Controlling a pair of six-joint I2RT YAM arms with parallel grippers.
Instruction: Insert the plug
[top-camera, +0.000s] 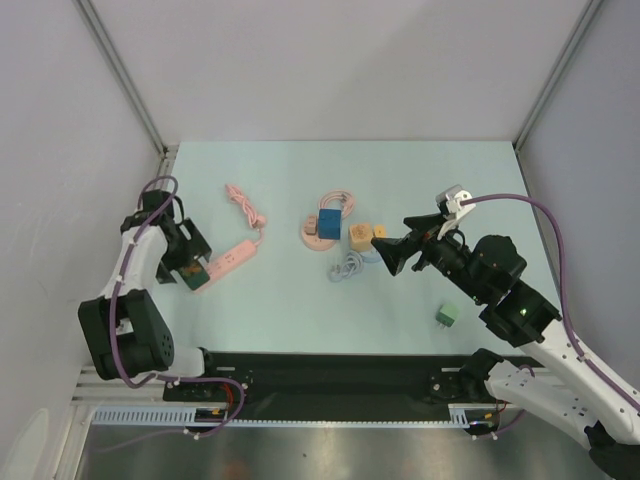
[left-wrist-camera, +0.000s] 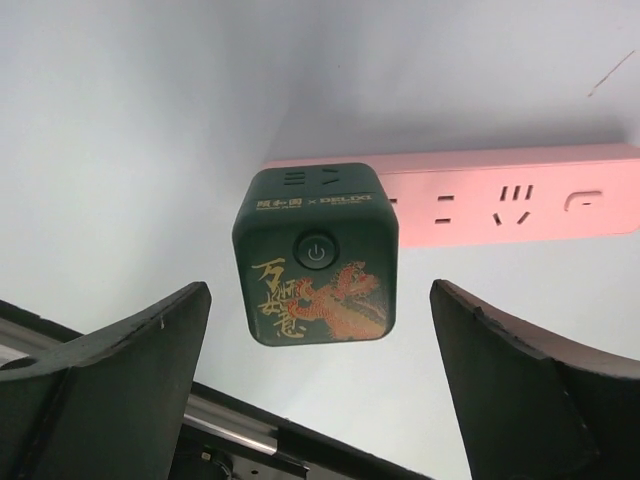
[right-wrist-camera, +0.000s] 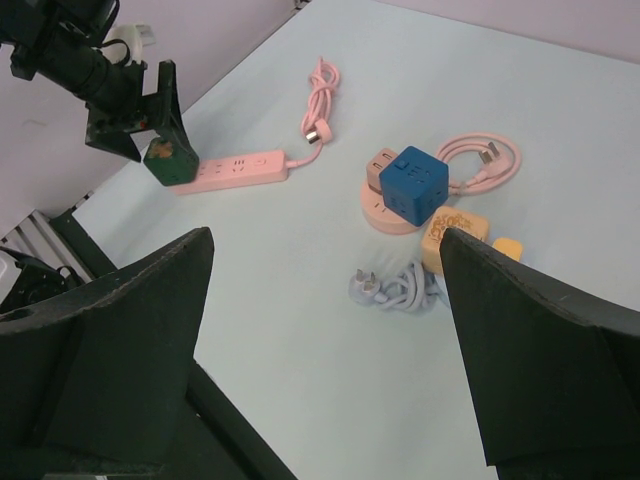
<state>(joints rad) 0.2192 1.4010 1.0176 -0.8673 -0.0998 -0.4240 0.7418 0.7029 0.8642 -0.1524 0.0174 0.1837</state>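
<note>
One rigid block to handle: dark green cube plug (left-wrist-camera: 315, 255), sitting on the pink power strip (left-wrist-camera: 500, 205) at the end farthest from the strip's cord. Looks pushed home against the strip's face, though hidden prongs leave the depth of seating impossible to confirm.

Likely hard plastic, stiff, fairly light, with smooth, slightly glossy faces that could slip under a shallow pinch. Not fragile as a body; probably vulnerable only at the prongs if twisted sideways in the socket. Best taken on two opposite flat side faces, squarely and at mid-height, clear of the rounded corners and of the round power button on the upward face. Needs pressing straight toward the strip, never levered.

Shows a gold and orange dragon with gold characters below the button, a line of small white lettering above it, and socket slots on the face turned along the strip.

Left gripper (left-wrist-camera: 320, 290) straddles the cube over that end of the strip, jaws wide apart, a gap visible on each side, touching nothing. Right gripper (right-wrist-camera: 325, 235) hangs well apart from the strip, beyond its cord end, jaws likewise spread and empty.
</note>
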